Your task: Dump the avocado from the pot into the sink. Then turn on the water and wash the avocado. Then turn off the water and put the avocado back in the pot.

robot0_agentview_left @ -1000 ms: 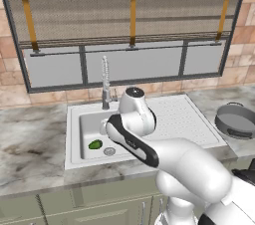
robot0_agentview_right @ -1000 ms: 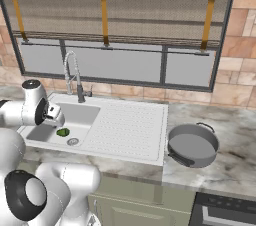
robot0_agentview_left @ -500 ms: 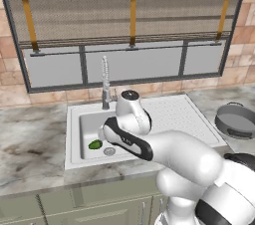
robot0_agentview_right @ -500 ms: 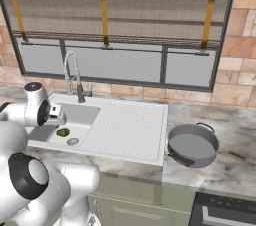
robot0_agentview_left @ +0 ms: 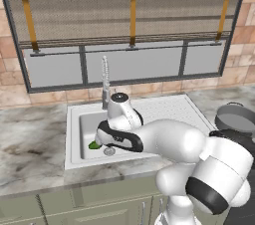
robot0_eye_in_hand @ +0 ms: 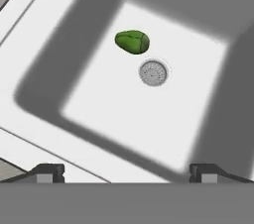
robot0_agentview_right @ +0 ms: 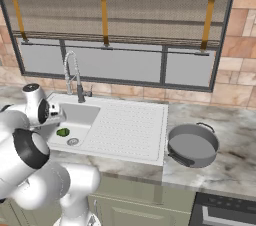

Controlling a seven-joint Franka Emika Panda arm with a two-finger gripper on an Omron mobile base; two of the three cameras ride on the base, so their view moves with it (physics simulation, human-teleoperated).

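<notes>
I see the sink from above through the hand camera: a light grey basin with rounded corners and sloping walls, its floor bare except for two things. The avocado lies on the basin floor just beside the round metal drain, apart from it and close to the basin's left wall, with only a narrow gap between them. It lies on its side, its long axis running roughly along the basin's back wall; I cannot tell which end is the stem end. My gripper hangs over the basin floor, its two dark fingertips spread wide apart with nothing between them. From the base cameras, the white arm bends low over the basin, with the faucet upright at the sink's back edge. The dotted drainboard stretches right of the basin. The pot sits upright on the marble counter, just past the drainboard's right edge. A window with a blind fills the brick wall behind
</notes>
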